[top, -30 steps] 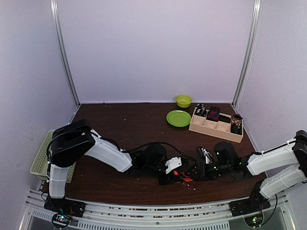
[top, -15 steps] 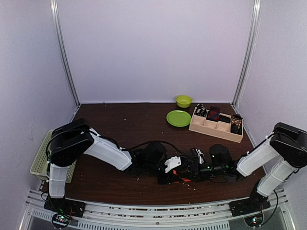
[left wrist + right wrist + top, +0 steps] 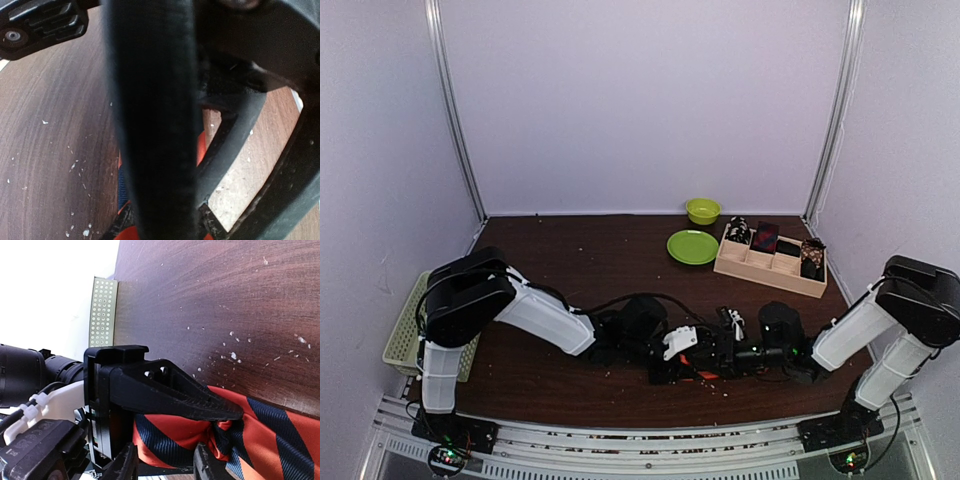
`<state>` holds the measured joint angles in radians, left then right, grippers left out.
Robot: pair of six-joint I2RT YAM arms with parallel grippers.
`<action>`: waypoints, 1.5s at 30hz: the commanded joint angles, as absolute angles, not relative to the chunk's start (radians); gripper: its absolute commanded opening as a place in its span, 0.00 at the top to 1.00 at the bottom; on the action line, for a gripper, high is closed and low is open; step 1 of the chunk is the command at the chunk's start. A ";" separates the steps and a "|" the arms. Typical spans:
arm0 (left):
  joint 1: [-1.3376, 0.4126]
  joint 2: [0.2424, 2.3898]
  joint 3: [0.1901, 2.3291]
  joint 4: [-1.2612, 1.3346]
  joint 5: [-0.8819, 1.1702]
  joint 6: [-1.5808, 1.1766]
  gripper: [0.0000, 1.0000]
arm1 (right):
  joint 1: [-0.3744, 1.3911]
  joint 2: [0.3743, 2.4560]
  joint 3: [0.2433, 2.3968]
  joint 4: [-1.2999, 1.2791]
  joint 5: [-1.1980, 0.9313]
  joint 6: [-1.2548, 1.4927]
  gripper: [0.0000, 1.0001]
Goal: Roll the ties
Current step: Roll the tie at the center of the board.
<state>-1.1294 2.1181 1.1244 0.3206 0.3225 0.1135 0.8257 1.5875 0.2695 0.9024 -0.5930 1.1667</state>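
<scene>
Right tool (image 3: 165,465) has moved in on the tie (image 3: 260,435), jaws narrowing — can't tell if it grips. Left tool (image 3: 678,358) clamped on tie — roll under way.

Probably a lab booth: plain white walls (image 3: 640,100), aluminium frame posts (image 3: 457,110).

I record the tie (image 3: 260,435), lower right of my right wrist view, as orange-red with dark navy diagonal stripes. The table (image 3: 225,300) is dark brown wood grain with pale flecks. The basket (image 3: 102,310), upper left, is pale green and dotted with holes. Overhead, right of centre, the plate (image 3: 692,246) and bowl (image 3: 702,210) are lime green and the tray (image 3: 770,278) is pale wood.
</scene>
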 commanded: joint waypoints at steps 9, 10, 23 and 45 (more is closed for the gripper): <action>-1.129 2.157 1.094 0.165 0.293 0.127 0.66 | 0.846 1.772 0.243 1.220 -0.580 1.267 0.70; -1.129 2.157 1.096 0.165 0.293 0.127 0.67 | 0.848 1.791 0.235 1.272 -0.576 1.284 0.70; -1.129 2.158 1.096 0.163 0.290 0.126 0.67 | 0.862 1.830 0.212 1.344 -0.556 1.345 0.94; -1.129 2.159 1.097 0.163 0.291 0.127 0.67 | 0.921 1.770 0.336 0.975 -0.536 1.208 0.82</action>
